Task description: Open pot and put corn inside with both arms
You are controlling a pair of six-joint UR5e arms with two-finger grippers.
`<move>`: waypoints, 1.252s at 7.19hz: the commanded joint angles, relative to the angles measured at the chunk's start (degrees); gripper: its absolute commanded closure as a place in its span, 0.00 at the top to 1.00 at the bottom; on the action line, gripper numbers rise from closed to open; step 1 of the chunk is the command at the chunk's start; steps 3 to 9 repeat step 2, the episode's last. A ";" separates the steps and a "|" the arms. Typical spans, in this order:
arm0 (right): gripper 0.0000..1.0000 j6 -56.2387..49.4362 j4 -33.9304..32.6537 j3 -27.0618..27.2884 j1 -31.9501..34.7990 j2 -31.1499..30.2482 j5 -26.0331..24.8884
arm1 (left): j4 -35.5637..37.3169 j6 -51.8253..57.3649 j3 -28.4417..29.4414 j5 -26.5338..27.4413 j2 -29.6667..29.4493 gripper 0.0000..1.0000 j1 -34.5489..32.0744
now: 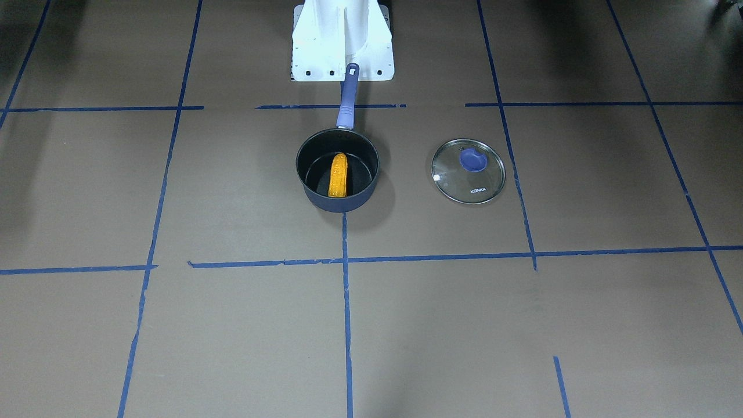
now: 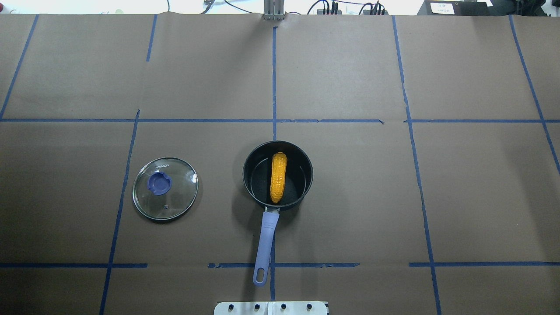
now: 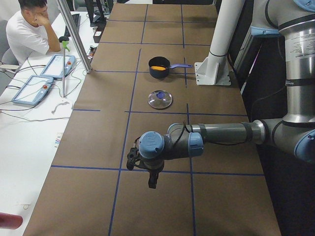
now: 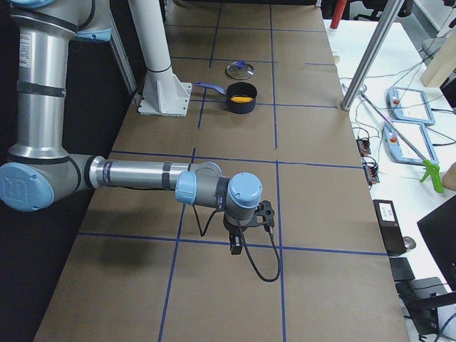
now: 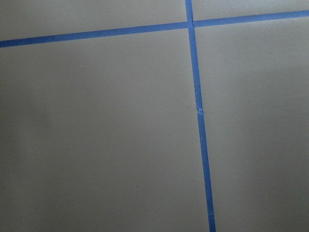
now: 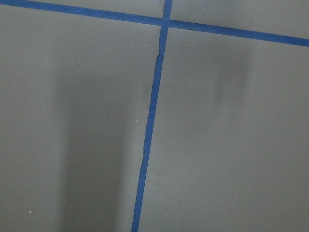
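I see the pot (image 2: 306, 175) uncovered near the middle of the table (image 2: 393, 197), its handle (image 2: 266, 245) pointing back toward the robot's base (image 2: 271, 307). The corn (image 2: 278, 177) lies inside it on the black bottom, lengthwise in line with the handle. The lid (image 2: 175, 199) rests flat on the table with its knob (image 2: 159, 183) up, on the robot's left of the pot and apart from it, just beside a blue tape line (image 2: 120, 210).

Both arms are well apart from the pot. The left arm (image 3: 221, 132) reaches out low over the table's left end, with the left gripper (image 3: 147, 169) hanging above the paper. The right arm (image 4: 135, 174) does the same at the right end, with the right gripper (image 4: 242, 231) over a tape line. I get each pincer only from the side, so I cannot tell how wide either stands, but neither has hold of anything. My wrist cameras give me only brown paper and crossing blue tape
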 commanded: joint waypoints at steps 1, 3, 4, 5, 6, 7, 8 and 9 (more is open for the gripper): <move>1.00 0.00 0.00 0.00 -0.02 0.00 0.00 | 0.00 0.00 -0.11 0.01 -0.02 1.00 1.89; 1.00 0.00 0.00 0.00 -0.02 0.00 0.00 | 0.00 0.00 -0.19 0.01 -0.02 1.00 1.89; 1.00 0.00 0.00 0.00 -0.02 0.00 0.00 | 0.00 0.00 -0.19 0.01 -0.02 1.00 1.89; 1.00 0.00 0.00 0.00 -0.02 0.00 0.00 | 0.00 0.00 -0.19 0.01 -0.02 1.00 1.89; 1.00 0.00 0.00 0.00 -0.02 0.00 0.00 | 0.00 0.00 -0.19 0.01 -0.02 1.00 1.89; 1.00 0.00 0.00 0.00 -0.02 0.00 0.00 | 0.00 0.00 -0.19 0.01 -0.02 1.00 1.89; 1.00 0.00 0.00 0.00 -0.02 0.00 0.00 | 0.00 0.00 -0.19 0.01 -0.02 1.00 1.89; 1.00 0.00 0.00 0.00 -0.02 0.00 0.00 | 0.00 0.00 -0.19 0.01 -0.02 1.00 1.89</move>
